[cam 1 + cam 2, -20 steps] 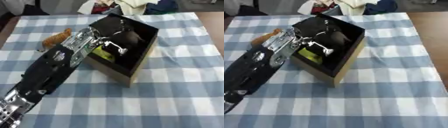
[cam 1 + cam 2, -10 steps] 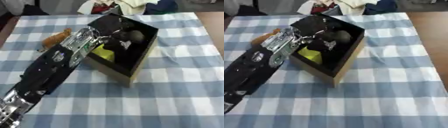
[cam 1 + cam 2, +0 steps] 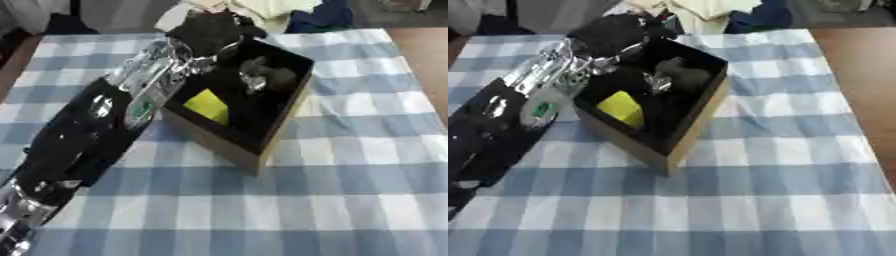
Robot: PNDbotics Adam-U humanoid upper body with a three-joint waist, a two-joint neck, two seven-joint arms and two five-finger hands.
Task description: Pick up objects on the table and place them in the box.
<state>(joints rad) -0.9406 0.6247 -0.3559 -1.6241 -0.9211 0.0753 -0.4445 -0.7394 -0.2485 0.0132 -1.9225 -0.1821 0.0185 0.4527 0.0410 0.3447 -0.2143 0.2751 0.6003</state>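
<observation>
One hand works here: the left hand (image 3: 210,32), whose dark fingers (image 3: 249,75) hang over the box (image 3: 271,127) toward its 12 o'clock corner, blurred enough that I cannot tell whether they are spread or curled, or whether they hold the dark object (image 3: 680,70) lying just under them. That dark object sits inside the box near the far wall, and a yellow object (image 3: 208,105) lies in the same box toward 8 o'clock, so both appear placed. The forearm (image 3: 144,87) runs from 7 o'clock across the blue checked desk (image 3: 350,190) and crosses the box's far-left rim. The likeliest slip is on the way out: if the arm lifts low, a finger or the wrist could catch the rim and drag or tip the box.
</observation>
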